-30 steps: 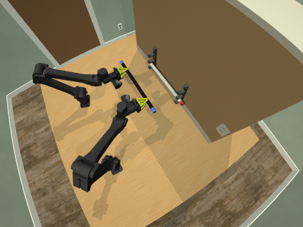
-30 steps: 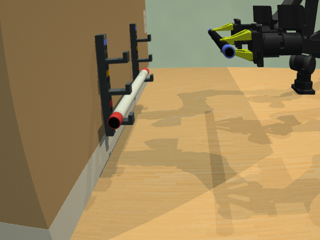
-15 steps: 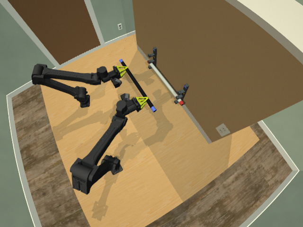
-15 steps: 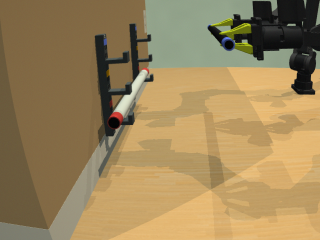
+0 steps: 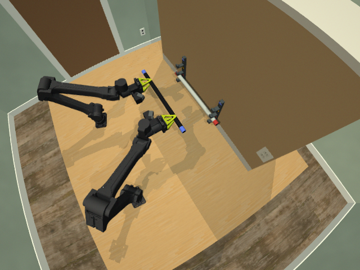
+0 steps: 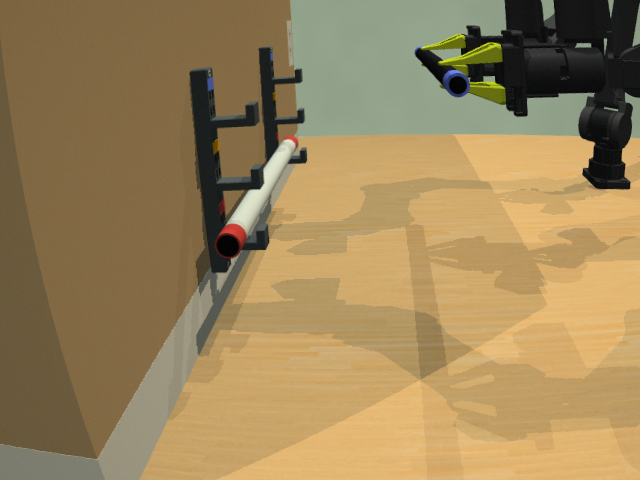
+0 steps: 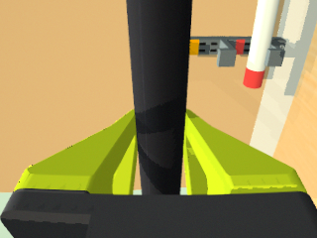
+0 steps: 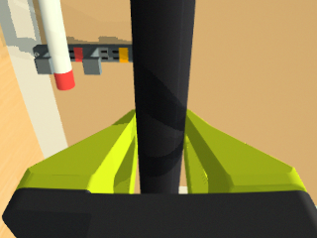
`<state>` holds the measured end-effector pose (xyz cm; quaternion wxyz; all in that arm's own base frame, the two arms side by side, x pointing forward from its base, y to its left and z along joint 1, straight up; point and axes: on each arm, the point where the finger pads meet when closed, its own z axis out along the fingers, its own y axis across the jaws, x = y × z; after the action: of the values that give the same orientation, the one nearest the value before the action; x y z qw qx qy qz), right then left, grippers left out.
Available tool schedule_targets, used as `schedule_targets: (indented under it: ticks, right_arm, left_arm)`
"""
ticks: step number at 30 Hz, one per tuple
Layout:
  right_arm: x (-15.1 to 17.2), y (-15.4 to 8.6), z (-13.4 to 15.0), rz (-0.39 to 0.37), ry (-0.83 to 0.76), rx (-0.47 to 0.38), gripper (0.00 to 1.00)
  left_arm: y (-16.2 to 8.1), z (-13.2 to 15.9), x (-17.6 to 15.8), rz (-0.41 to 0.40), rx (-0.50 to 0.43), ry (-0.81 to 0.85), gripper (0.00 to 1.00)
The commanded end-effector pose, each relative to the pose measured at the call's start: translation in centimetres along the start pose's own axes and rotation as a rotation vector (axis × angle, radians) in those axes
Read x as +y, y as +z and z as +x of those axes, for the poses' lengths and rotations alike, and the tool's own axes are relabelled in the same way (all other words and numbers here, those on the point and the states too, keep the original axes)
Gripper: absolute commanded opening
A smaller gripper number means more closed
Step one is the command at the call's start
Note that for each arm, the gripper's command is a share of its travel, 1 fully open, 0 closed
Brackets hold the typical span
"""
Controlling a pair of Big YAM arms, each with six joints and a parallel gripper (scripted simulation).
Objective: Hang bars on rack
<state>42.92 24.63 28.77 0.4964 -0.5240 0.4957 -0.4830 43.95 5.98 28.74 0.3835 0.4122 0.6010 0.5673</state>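
The left gripper (image 5: pixel 151 80) (image 6: pixel 447 72) (image 7: pixel 160 119) and the right gripper (image 5: pixel 175 116) (image 6: pixel 424 56) (image 8: pixel 160 119) are both closed on the black bar (image 5: pixel 162 100) (image 6: pixel 434 63) (image 7: pixel 160 74) (image 8: pixel 162 74), their yellow fingers on opposite sides of it. In the top view the left one grips it toward the blue end at upper centre, the right one toward the blue end near the middle of the frame. The bar hangs in the air, apart from the rack, at upper right of the exterior view. Left of it there, the rack's near upright (image 6: pixel 201 129) and far upright (image 6: pixel 266 93) stand against the brown wall (image 5: pixel 247 72) (image 6: pixel 113 155), with labels blue at the top, orange in the middle and red at the bottom. The top pair of rack arms, the blue one, carries no bar. The white bar (image 5: pixel 197 98) (image 6: pixel 263 188) (image 7: pixel 263 35) (image 8: pixel 56 40), red at its ends, lies across the lowest pair, matching the red labels. Below, shadows of arms and bar fall across the wooden floor (image 5: pixel 197 203) (image 6: pixel 361 413).
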Motion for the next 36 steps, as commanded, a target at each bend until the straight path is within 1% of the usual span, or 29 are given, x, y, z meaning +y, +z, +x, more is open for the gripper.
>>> schedule_targets:
  ticks: [1,22,36]
  right_arm:
    - [-5.6,0.9,0.4,0.083,0.049,0.019,0.00]
    - [-5.6,0.8,0.5,0.083,0.049,0.019,0.00]
    - [-5.7,3.0,0.6,0.083,0.050,0.019,0.00]
  left_arm:
    - [0.5,0.5,4.9,-0.074,0.021,-0.018,0.00]
    - [0.4,0.4,4.9,-0.074,0.021,-0.018,0.00]
    - [2.6,0.3,5.1,-0.074,0.021,-0.018,0.00]
